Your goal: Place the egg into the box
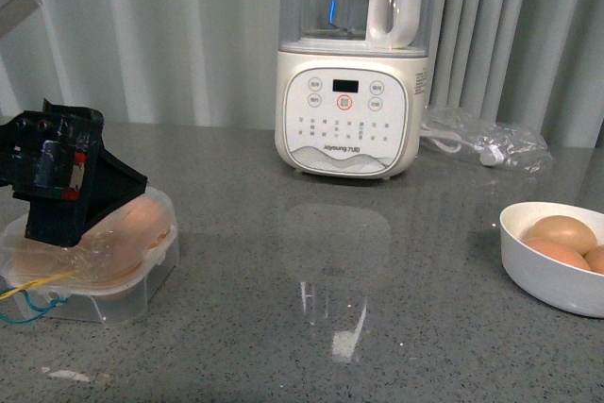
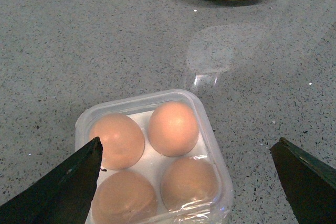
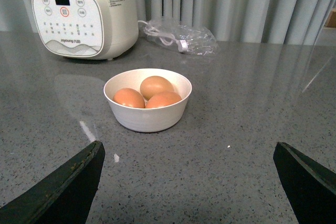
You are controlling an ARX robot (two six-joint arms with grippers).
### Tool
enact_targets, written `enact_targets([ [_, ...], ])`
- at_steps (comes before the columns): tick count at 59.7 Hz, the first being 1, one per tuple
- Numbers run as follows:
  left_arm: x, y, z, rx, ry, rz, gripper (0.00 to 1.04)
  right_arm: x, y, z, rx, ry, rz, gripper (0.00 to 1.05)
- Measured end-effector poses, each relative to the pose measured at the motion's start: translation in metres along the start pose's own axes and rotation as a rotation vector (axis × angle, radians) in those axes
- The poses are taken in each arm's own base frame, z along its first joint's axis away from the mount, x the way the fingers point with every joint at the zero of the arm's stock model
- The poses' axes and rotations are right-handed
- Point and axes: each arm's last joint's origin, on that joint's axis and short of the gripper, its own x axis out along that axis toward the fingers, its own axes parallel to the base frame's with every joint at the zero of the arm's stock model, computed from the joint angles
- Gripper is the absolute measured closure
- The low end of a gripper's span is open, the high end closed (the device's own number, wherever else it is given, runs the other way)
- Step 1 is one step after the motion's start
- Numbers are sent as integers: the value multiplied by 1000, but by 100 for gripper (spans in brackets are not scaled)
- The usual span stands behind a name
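Observation:
The box point(image 2: 137, 99), clear plastic with a white tray, holds a brown egg point(image 2: 173, 128) in each cell. The two eggs nearest the wrist camera show through clear film. In the front view the box point(image 1: 142, 280) sits at the table's left, with a blue-yellow cord point(image 1: 33, 292) hanging off it. My left gripper point(image 2: 189, 141) is open and empty just above the box, jaws spread wider than it; it also shows in the front view point(image 1: 57, 186). My right gripper point(image 3: 189, 144) is open and empty, low over bare table a short way from a white bowl point(image 3: 147, 121).
The white bowl point(image 1: 543, 271) at the right holds three more brown eggs point(image 3: 156, 86). A cream blender point(image 1: 351, 110) stands at the back centre. A clear bag with a white cable point(image 1: 486, 143) lies behind the bowl. Curtains hang behind the table.

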Motion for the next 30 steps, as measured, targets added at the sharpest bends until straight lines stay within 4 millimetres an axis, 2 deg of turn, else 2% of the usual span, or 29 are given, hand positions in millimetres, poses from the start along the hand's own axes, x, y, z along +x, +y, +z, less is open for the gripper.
enact_targets([
  [12, -24, 9, 15, 4, -57, 86, 7, 0, 0, 0, 0, 0, 0, 7],
  [20, -52, 11, 24, 38, -92, 137, 7, 0, 0, 0, 0, 0, 0, 7],
  [30, -83, 10, 12, 109, -105, 164, 7, 0, 0, 0, 0, 0, 0, 7],
])
